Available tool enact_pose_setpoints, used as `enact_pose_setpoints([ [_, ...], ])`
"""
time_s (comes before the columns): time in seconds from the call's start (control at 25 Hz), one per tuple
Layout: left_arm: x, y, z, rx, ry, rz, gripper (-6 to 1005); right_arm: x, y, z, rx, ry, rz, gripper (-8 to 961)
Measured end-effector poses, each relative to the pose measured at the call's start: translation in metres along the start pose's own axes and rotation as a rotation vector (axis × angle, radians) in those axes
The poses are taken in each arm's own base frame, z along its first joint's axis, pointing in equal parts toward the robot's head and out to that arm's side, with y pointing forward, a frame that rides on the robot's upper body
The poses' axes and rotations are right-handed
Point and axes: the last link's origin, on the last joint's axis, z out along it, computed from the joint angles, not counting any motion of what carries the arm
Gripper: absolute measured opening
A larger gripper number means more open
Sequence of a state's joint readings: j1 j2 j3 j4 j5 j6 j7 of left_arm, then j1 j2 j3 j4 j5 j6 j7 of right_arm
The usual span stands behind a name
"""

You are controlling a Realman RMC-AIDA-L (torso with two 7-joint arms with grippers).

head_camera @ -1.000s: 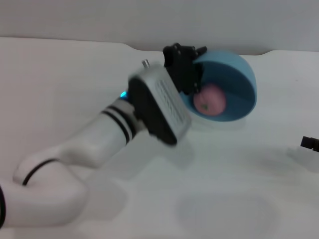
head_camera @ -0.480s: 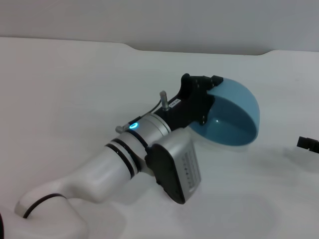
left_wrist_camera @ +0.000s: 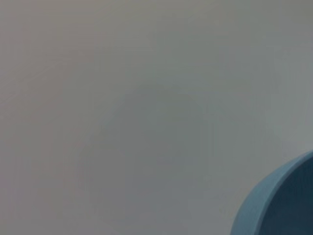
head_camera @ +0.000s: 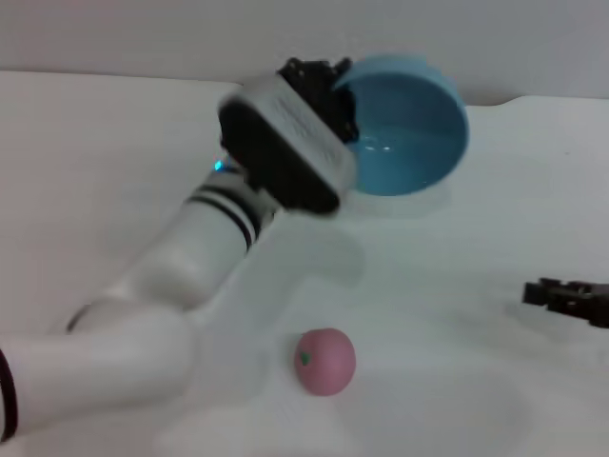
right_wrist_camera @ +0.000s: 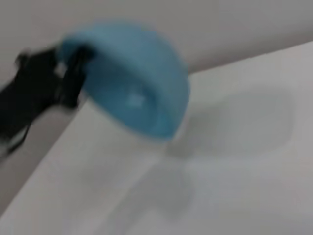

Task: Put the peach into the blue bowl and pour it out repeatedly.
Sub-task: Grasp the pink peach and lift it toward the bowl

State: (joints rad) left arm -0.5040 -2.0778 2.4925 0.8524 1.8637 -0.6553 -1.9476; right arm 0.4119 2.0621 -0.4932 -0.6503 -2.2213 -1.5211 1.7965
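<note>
a white table (head_camera: pixel 114 133) fills the head view. the left gripper (head_camera: pixel 319 81), upper centre, is clamped on the rim of the blue bowl (head_camera: pixel 409 124), held tipped on its side. the right gripper (head_camera: pixel 569 300) sits at the right edge; whether it is open, i cannot tell. the peach (head_camera: pixel 324 361) lies on the table, lower centre, well apart from the bowl.

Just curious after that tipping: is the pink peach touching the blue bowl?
Apart. The head view shows the peach lying on the table, white surface between it and the blue bowl.
</note>
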Motion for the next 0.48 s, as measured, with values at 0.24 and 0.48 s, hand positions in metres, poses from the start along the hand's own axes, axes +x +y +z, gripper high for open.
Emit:
enact_pose_setpoints([
  [0.24, -0.015, -0.030, 0.022, -0.126, -0.198, -0.347, -1, -0.009, 0.017, 0.027, -0.072, 0.144, -0.130, 433],
  [0.48, -0.031, -0.065, 0.023, -0.276, -0.293, -0.676, -1, -0.021, 0.034, 0.051, -0.130, 0.250, -0.237, 433],
])
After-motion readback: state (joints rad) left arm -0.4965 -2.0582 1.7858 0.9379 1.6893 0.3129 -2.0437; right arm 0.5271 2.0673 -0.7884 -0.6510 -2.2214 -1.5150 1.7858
